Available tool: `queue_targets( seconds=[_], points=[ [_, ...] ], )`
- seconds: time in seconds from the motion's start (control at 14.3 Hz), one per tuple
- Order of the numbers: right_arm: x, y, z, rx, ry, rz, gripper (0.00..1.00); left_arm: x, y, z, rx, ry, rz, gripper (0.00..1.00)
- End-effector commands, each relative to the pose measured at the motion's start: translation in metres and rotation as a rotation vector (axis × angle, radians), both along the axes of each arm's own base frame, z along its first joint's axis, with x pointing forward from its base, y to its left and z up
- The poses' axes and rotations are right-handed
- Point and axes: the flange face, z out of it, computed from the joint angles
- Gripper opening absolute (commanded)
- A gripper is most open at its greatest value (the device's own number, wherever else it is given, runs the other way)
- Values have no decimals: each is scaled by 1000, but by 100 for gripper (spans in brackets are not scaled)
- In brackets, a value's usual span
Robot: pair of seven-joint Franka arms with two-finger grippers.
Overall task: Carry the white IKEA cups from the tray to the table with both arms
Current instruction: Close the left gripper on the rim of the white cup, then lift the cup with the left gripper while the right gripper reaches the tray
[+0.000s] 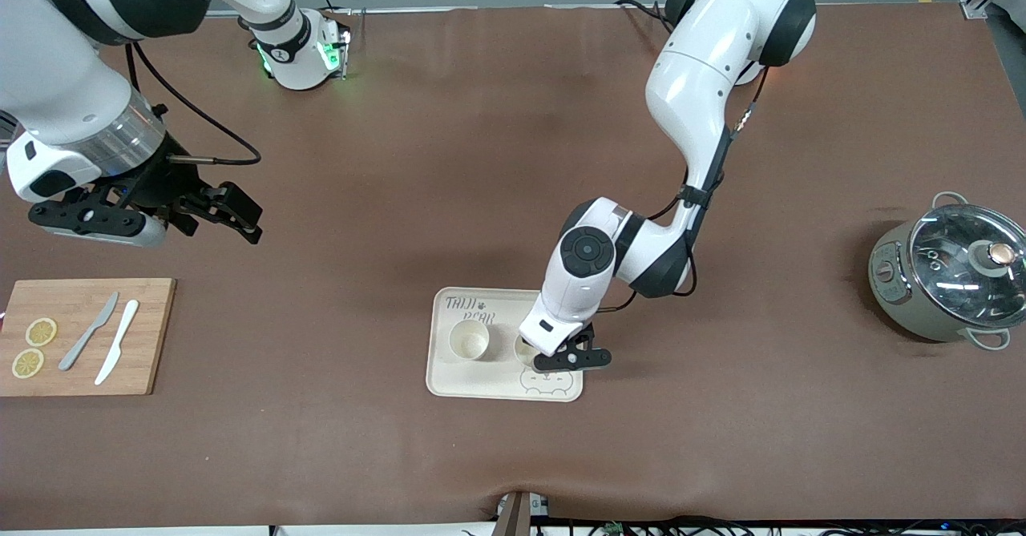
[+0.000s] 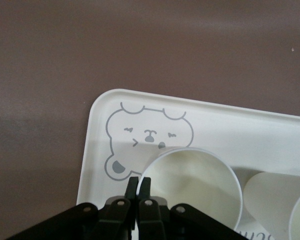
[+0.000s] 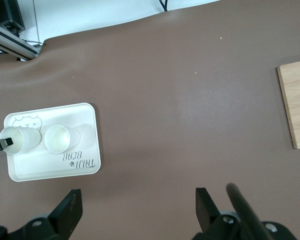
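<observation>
tray [image 1: 449,382] carries both cups; left gripper [image 1: 571,357] pinches the rim of one cup [image 1: 524,349], the other cup [image 1: 469,339] just beside; right gripper [image 1: 215,214] hangs wide open, empty, over bare table [image 1: 401,159].

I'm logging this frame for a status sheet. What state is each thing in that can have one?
First cup: upright on the tray, free.
Second cup: upright on the tray, rim pinched by the left gripper.
Right gripper: jaws open, empty, above bare table.
Cooker: glass lid on.
</observation>
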Motion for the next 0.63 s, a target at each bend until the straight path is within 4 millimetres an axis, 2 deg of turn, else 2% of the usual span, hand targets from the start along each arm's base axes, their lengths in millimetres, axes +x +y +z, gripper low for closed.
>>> queue_targets(
  seconds=[0.0,0.35,0.56],
  points=[
    [4,13,-5,-7,-2,-1,100,7,17,35,15,30,-7,0],
    [21,69,-28,-17,13,-11,100,9,42,76,39,87,-63,0],
    [34,102,-50,-27,23,19,100,7,63,111,45,149,-79,0]
  ],
)
